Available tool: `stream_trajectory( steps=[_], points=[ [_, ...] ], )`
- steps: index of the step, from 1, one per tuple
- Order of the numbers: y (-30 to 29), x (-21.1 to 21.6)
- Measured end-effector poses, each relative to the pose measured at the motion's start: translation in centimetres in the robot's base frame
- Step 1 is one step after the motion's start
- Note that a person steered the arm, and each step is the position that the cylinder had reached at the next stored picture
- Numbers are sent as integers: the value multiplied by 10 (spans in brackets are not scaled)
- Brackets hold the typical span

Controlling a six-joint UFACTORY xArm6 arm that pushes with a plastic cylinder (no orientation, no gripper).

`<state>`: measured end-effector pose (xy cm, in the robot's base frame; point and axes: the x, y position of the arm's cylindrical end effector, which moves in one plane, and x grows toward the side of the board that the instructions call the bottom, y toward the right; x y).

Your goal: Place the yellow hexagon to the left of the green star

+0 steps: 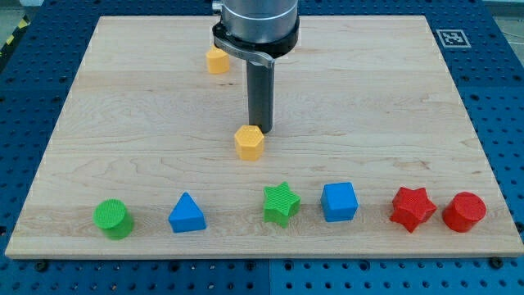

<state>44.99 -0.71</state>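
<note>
1. Heads up, there are no jaws on this rig, so nothing is spread, pressed together or pinching anything. You've just got the straight dark rod, and my tip (260,131) is down at the wooden board (393,106).
2. The yellow hexagon (249,142) sits right at my tip, just toward the view's bottom and a hair to the view's left of it. They look like they're touching, or as good as; the rod's end overlaps the block's upper edge, so you can't quite see a gap.
3. The green star (281,203) is further toward the view's bottom from my tip and slightly to the view's right, well apart from the hexagon.
4. The star is part of a row along the board's bottom edge. To the view's left of my tip: a green cylinder (112,218) far off, then a blue triangle (187,213). To the view's right: a blue cube (339,201) just beside the star, then a red star (412,208) and a red cylinder (464,212) close together.
5. One more yellow block (217,60) sits toward the view's top and left of my tip, partly tucked beside the arm's grey housing (255,24), so you can't really make out its shape.
</note>
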Motion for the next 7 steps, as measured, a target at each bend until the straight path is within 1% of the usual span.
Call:
stream_trajectory(
  steps=[1,2,3,5,7],
  points=[
    [-1,-1],
    [-16,-15],
    [-16,14],
    [-17,45],
    [-9,46]
  ],
)
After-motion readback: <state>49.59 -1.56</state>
